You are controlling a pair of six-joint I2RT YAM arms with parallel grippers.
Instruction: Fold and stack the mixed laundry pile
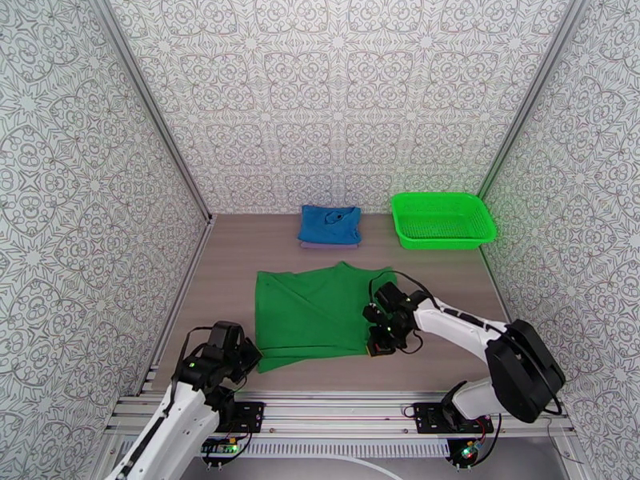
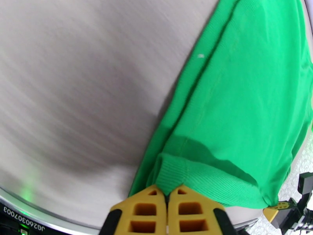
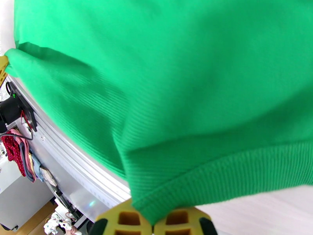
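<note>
Green garment [image 1: 316, 314] is mid-fold, left claw [image 2: 168, 192] and right claw [image 3: 152, 221] each pinching a near hem corner; next likely needs an even carry toward the far edge.

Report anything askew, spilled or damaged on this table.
Nothing spilled or damaged. The green knit cloth garment lies crooked on the grey table, its near hem slanting, with the left claw and right claw each shut on a near corner.
</note>
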